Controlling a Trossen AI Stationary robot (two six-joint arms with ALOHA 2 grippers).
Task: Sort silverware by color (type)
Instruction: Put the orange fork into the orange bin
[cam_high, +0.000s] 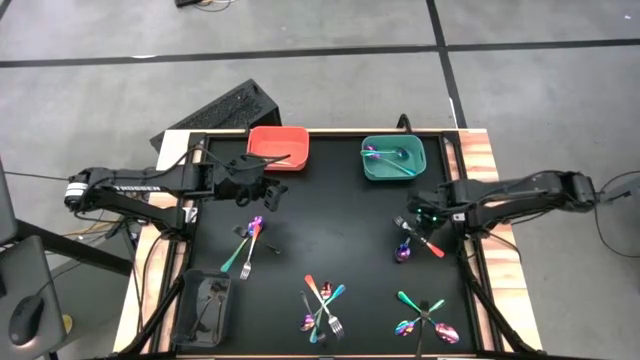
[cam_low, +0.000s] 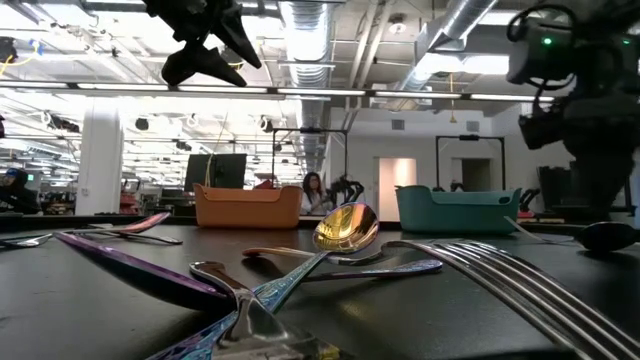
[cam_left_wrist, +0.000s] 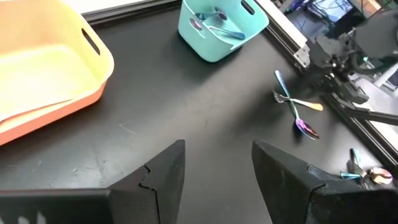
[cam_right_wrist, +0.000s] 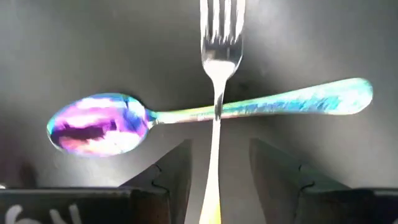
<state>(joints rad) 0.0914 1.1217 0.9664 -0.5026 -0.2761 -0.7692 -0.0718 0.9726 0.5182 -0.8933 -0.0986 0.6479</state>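
Note:
My right gripper (cam_high: 421, 214) (cam_right_wrist: 217, 155) is open and low over the table's right part. Its fingers stand on either side of the handle of an orange-handled silver fork (cam_right_wrist: 222, 37) (cam_high: 420, 236); whether they touch it does not show. The fork lies across the handle of an iridescent purple-rainbow spoon (cam_right_wrist: 99, 123) (cam_high: 403, 250), which lies flat on the table. My left gripper (cam_high: 267, 192) (cam_left_wrist: 217, 155) is open and empty, raised above the table just in front of the red bin (cam_high: 278, 146). More silverware lies in groups (cam_high: 248, 243), (cam_high: 322, 305), (cam_high: 425, 318).
A teal bin (cam_high: 392, 158) (cam_left_wrist: 221, 28) at the far edge holds a few pieces. The red bin (cam_left_wrist: 43, 68) stands to its left. A black bin (cam_high: 205, 305) sits at the near left corner. Bare black table (cam_high: 330, 220) lies between the two grippers.

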